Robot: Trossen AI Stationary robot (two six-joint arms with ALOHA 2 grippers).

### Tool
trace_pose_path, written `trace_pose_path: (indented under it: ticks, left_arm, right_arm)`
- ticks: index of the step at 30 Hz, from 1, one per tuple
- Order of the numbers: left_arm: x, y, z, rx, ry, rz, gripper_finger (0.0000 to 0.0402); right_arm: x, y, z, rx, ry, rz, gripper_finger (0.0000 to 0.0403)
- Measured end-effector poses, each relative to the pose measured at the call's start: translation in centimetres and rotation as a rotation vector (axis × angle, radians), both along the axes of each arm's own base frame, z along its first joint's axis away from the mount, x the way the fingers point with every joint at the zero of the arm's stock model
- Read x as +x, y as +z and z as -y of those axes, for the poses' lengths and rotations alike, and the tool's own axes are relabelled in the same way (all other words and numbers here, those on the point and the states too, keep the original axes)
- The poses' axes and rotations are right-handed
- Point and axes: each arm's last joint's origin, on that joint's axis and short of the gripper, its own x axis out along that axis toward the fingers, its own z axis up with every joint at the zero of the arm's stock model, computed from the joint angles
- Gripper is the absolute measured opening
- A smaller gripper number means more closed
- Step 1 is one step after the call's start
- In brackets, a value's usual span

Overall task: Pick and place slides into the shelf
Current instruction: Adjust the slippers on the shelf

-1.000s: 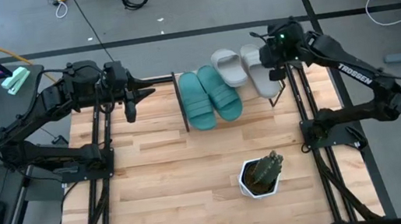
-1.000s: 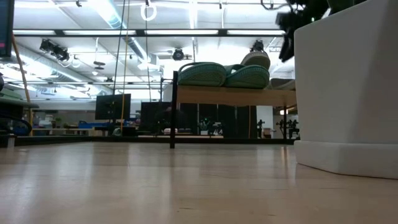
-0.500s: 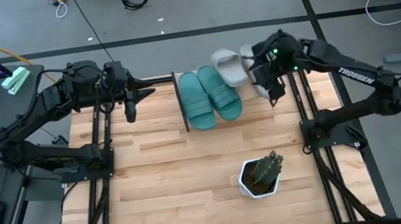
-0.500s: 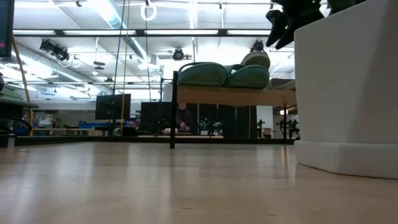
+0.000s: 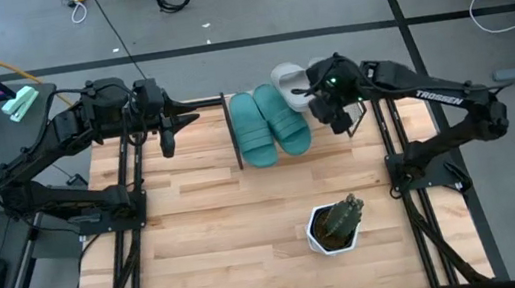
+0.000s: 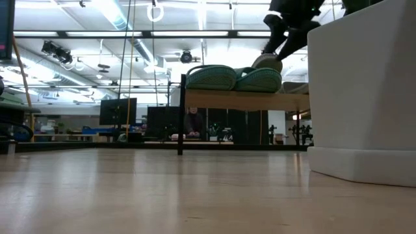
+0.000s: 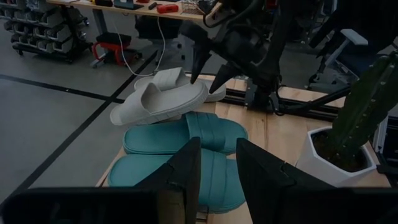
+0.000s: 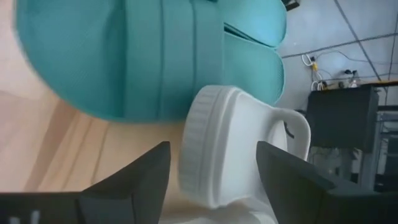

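Two teal slides [image 5: 271,122] lie side by side on the shelf [image 6: 242,99], also seen in the left wrist view [image 7: 186,140]. Beyond them toward the table's right, one light grey slide [image 7: 158,101] lies tilted over the other grey slide [image 7: 211,93]. My right gripper [image 5: 340,117] hangs open just above the grey pair. In its wrist view [image 8: 212,146] a grey slide's end [image 8: 217,149] shows between the fingers with a gap on the left only. My left gripper [image 5: 168,136] waits open at the table's far left, level with the shelf.
A white pot with a cactus [image 5: 335,226] stands on the near right part of the table and fills the right of the low view [image 6: 361,91]. Black frame rails run along both table sides. A desk with a calculator and keyboards stands off the left edge.
My right gripper has moved toward the table's left and come over the grey slides, staying open. It now covers the grey slide that showed on the shelf's right end. The slides have not visibly moved.
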Motion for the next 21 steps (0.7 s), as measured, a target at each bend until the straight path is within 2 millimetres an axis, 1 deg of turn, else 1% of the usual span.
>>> trace_pose_path:
  ticks: [4, 7, 10, 14, 17, 21]
  left_arm:
    - [0.0, 0.0, 0.0, 0.0, 0.0, 0.0, 0.0107]
    - [0.0, 0.0, 0.0, -0.001, 0.0, 0.0, 0.0107]
    - [0.0, 0.0, 0.0, -0.001, 0.0, -0.001, 0.0107]
    - [0.0, 0.0, 0.0, -0.001, 0.0, -0.001, 0.0107]
    - [0.0, 0.0, 0.0, -0.001, 0.0, -0.001, 0.0107]
    - [0.0, 0.0, 0.0, 0.0, 0.0, -0.001, 0.0107]
  right_arm:
    - [0.8, -0.7, 0.4, 0.006, -0.021, -0.012, 0.0237]
    - [1.2, -1.2, 0.7, 0.004, -0.054, -0.033, 0.0215]
    - [1.5, -1.6, 0.9, 0.004, -0.113, -0.048, 0.0164]
    - [1.5, -1.8, 1.0, -0.01, -0.145, -0.065, 0.0061]
    - [1.3, -1.6, 1.0, -0.032, -0.157, -0.068, 0.0058]
    - [0.5, -1.1, 1.1, -0.062, -0.191, -0.073, 0.0058]
